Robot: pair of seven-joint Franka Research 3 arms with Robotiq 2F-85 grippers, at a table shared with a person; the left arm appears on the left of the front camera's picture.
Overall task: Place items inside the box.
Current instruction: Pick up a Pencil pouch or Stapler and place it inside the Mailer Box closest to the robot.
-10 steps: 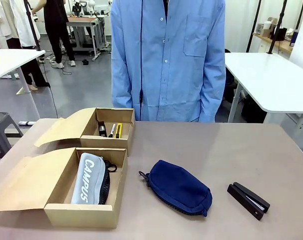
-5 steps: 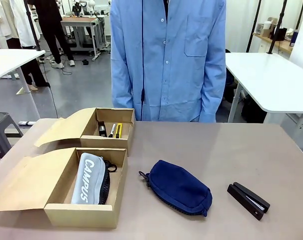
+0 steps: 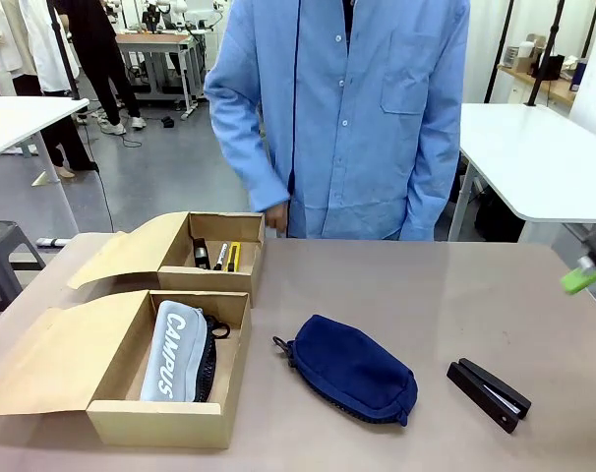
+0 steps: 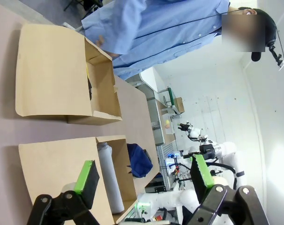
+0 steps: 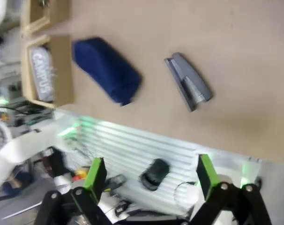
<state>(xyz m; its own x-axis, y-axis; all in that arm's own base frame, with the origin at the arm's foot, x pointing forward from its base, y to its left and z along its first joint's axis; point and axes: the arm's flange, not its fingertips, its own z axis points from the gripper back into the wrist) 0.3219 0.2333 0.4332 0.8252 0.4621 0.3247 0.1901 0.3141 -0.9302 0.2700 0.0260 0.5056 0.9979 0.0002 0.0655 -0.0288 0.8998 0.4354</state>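
Two open cardboard boxes sit on the left of the desk (image 3: 406, 285), one behind the other, flaps folded out to the left. The near box (image 3: 170, 425) holds a grey "CAMPUS" pencil case (image 3: 175, 351) lying lengthwise. In the far box (image 3: 208, 282) a marker (image 3: 220, 257) and a yellow-black utility knife (image 3: 233, 257) lie side by side. A navy pouch (image 3: 353, 370) lies mid-desk, with a black stapler (image 3: 488, 394) well to its right. A person in a blue shirt (image 3: 362, 118) stands across the desk, one hand (image 3: 275, 216) just beside the far box's back corner. At the right edge, one green-padded finger of the right gripper (image 3: 581, 278) hangs above the desk.
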